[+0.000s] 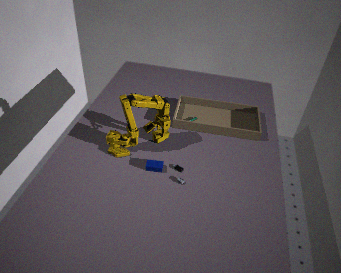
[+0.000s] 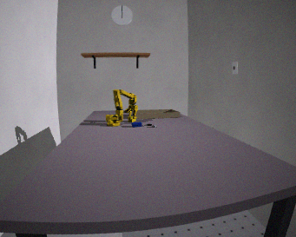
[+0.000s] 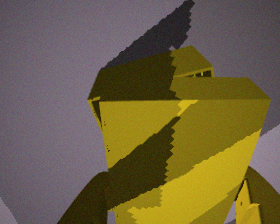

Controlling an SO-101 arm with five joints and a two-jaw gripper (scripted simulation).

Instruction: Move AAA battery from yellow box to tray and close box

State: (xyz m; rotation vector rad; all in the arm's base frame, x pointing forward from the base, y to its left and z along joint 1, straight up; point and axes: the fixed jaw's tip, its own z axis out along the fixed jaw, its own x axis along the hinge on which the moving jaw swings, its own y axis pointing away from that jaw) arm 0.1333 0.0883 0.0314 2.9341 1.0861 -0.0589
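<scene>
My gripper is shut on the yellow box, just left of the tray and low over the table. In the wrist view the box fills most of the frame between my fingers, and a second yellow part shows behind its top edge. I cannot tell whether the lid is seated. A small green cylinder, which looks like the AAA battery, lies in the left part of the tray.
A blue box lies on the table in front of the arm's base. A small black item and a small grey item lie to its right. Walls stand close behind and left of the table.
</scene>
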